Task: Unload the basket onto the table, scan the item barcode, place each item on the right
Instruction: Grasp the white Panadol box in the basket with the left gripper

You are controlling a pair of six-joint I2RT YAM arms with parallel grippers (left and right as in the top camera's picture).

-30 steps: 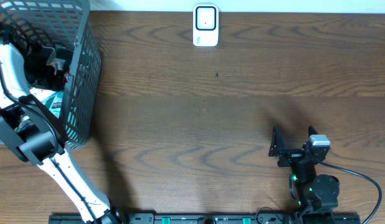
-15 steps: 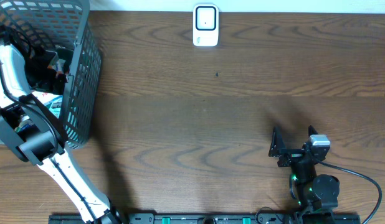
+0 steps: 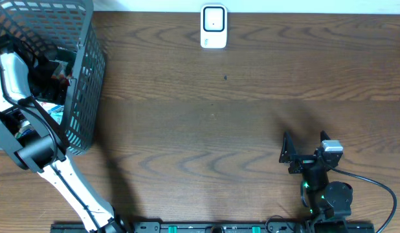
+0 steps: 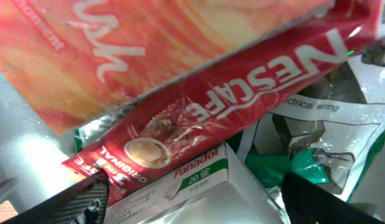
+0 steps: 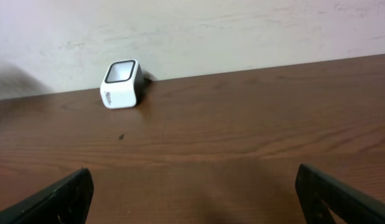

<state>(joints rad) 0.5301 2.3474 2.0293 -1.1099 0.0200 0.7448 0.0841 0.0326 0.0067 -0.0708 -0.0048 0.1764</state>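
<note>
I count one scanner [image 3: 213, 26], one basket [image 3: 84, 72]; left gripper [image 4: 195, 190] splayed over one Panadol box [image 4: 186, 176] (not clenched), right gripper [image 5: 192, 180] splayed, empty.

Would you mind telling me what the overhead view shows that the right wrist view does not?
Only overhead: the mesh basket with the left arm reaching inside. Both: the pale wall behind the table, the white scanner on the table, and the right tool, open.
</note>
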